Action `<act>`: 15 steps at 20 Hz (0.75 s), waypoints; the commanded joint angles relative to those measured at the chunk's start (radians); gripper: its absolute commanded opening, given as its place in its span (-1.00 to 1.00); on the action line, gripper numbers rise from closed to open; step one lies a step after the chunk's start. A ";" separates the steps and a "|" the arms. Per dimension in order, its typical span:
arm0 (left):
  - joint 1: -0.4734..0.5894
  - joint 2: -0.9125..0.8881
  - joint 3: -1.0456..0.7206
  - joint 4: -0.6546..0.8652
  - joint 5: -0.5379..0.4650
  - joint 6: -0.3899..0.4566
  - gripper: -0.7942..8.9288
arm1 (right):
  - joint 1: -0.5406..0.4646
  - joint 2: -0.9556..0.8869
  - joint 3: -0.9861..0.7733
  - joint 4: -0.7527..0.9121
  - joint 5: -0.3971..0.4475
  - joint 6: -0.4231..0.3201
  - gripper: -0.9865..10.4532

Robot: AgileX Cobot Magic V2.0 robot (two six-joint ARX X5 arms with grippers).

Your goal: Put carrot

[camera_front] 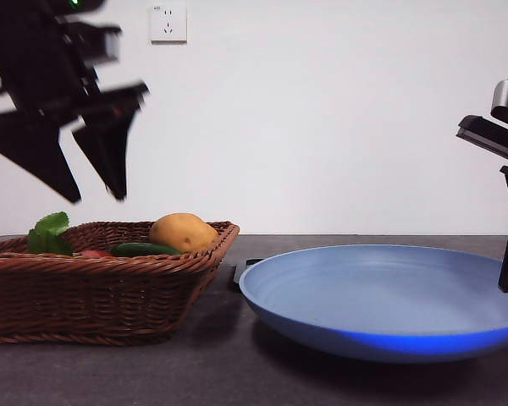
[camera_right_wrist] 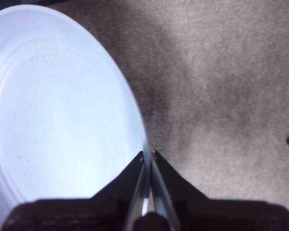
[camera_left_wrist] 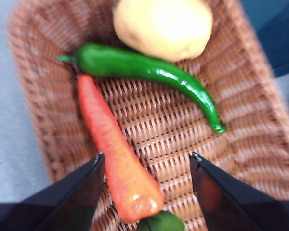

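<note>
Above the basket, the left gripper hangs spread over the carrot.

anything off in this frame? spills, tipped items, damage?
Nothing stands out. The carrot, green pepper and potato all lie inside the wicker basket. The left gripper hovers above the basket with its jaws open. The right gripper sits shut by the rim of the blue plate, which is flat and bare.
</note>
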 commanded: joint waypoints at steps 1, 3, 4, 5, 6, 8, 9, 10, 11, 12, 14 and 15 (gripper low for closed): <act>-0.017 0.076 0.020 -0.014 -0.039 0.006 -0.20 | 0.005 0.006 0.014 0.008 -0.002 -0.004 -0.82; -0.018 0.129 0.020 -0.018 -0.076 -0.020 -0.20 | 0.005 0.006 0.014 0.008 -0.002 -0.004 -0.82; -0.019 0.143 0.020 -0.021 -0.076 -0.024 -0.20 | 0.005 0.006 0.014 0.008 -0.002 -0.005 -0.82; -0.020 0.151 0.020 -0.020 -0.077 -0.024 -0.20 | 0.005 0.006 0.014 0.009 -0.002 -0.005 -0.82; -0.020 0.153 0.020 -0.020 -0.077 -0.024 -0.20 | 0.005 0.006 0.014 0.012 -0.002 -0.005 -0.82; -0.020 0.154 0.020 -0.016 -0.080 -0.024 -0.20 | 0.005 0.006 0.014 0.020 -0.002 -0.004 -0.82; -0.020 0.155 0.020 -0.016 -0.081 -0.024 -0.20 | 0.005 0.006 0.014 0.022 -0.002 -0.004 -0.82; -0.020 0.157 0.020 -0.013 -0.080 -0.024 -0.20 | 0.005 0.006 0.014 0.025 -0.002 -0.004 -0.82; -0.020 0.161 0.020 -0.010 -0.079 -0.024 -0.20 | 0.005 0.006 0.014 0.029 -0.002 -0.004 -0.82; -0.020 0.168 0.020 -0.009 -0.079 -0.024 -0.20 | 0.005 0.006 0.014 0.031 -0.002 -0.004 -0.82; -0.020 0.195 0.020 -0.011 -0.079 -0.024 -0.20 | 0.005 0.006 0.014 0.031 -0.003 -0.005 -0.82; -0.020 0.209 0.020 -0.014 -0.078 -0.023 -0.20 | 0.005 0.006 0.014 0.031 -0.003 -0.005 -0.82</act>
